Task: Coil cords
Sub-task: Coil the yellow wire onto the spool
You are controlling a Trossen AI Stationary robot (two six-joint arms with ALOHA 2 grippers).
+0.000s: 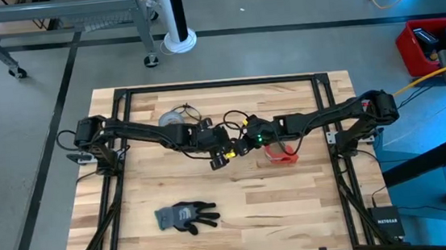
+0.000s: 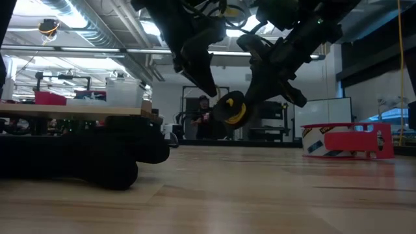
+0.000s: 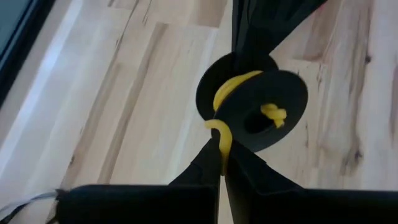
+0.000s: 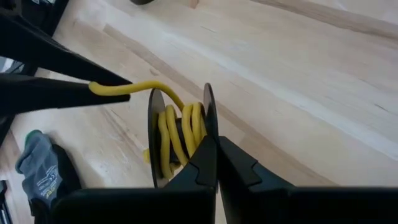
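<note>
Yellow cord [image 4: 177, 134]: wound on a black spool [image 3: 258, 112], held above the desk [image 1: 295, 208] centre, just left of the red tape roll [image 1: 284, 154].
Left hand [image 3: 221, 163]: closed, pinching the cord's free end.
Right hand [image 4: 216, 155]: closed on the spool's flange.
Glove [image 1: 185, 216]: on the desk, well apart from the spool.

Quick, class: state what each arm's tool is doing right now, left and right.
Left tool: closed on the free end of the yellow cord.
Right tool: closed on the rim of the cord's black spool.
</note>
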